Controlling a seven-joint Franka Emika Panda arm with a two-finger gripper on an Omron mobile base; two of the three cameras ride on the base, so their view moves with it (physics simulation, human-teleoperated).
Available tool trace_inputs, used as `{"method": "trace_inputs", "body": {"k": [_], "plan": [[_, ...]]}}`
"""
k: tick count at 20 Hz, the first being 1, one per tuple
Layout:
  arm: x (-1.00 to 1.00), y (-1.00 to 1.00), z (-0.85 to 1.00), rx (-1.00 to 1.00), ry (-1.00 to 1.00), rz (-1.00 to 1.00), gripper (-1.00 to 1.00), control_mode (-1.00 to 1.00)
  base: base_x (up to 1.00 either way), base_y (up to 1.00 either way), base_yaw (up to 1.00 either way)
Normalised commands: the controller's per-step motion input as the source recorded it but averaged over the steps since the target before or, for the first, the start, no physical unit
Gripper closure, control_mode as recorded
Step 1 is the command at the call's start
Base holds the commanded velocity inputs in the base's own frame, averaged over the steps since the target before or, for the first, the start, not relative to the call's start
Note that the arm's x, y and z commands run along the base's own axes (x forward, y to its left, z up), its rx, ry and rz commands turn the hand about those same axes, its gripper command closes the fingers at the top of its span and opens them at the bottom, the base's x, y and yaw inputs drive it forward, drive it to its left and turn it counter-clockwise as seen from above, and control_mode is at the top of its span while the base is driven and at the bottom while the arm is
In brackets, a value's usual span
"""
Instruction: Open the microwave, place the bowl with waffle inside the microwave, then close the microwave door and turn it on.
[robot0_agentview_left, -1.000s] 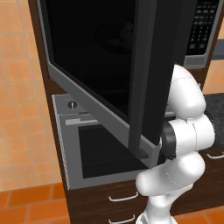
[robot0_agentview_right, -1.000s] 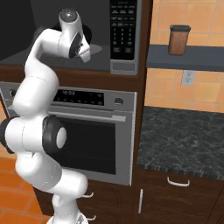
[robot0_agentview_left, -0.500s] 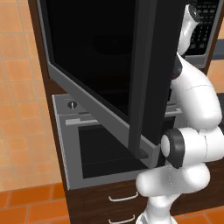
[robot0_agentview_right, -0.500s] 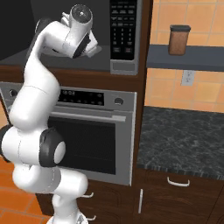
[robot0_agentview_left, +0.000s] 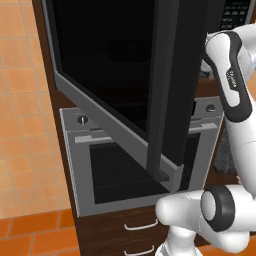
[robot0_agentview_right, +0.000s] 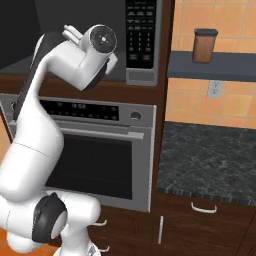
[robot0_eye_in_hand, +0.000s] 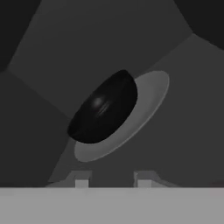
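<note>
Oven (robot0_agentview_right: 100, 150), canister (robot0_agentview_right: 205, 45) on shelf (robot0_agentview_right: 220, 66)

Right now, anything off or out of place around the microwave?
Nothing damaged or spilled. The microwave door is wide open, as expected at this step. In the hand view the bowl sits on the turntable toward one edge rather than centred. It looks upright, and the tool is clear of it.

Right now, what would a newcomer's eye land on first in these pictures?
The microwave door, a wide black glass panel, stands swung open toward the cameras and hides much of the steel oven beneath it in the left base view. In the hand view, the black bowl sits on a pale round plate inside the dark cavity. The white arm reaches up to the open microwave cavity.
</note>
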Motion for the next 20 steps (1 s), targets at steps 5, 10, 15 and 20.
{"method": "trace_inputs", "body": {"k": [5, 10, 15, 20], "plan": [[-0.58, 0.0, -0.01, -0.06, -0.19, 0.04, 1.0, -1.0, 0.0, 0.0, 0.0], [-1.0, -0.01, -0.05, -0.04, -0.18, 0.02, 1.0, -1.0, 0.0, 0.0, 0.0], [-1.0, 0.0, 0.0, -0.1, -0.23, 0.0, 1.0, -1.0, 0.0, 0.0, 0.0], [-1.0, 0.18, -0.02, -0.17, -0.25, 0.0, 1.0, -1.0, 0.0, 0.0, 0.0]]}}
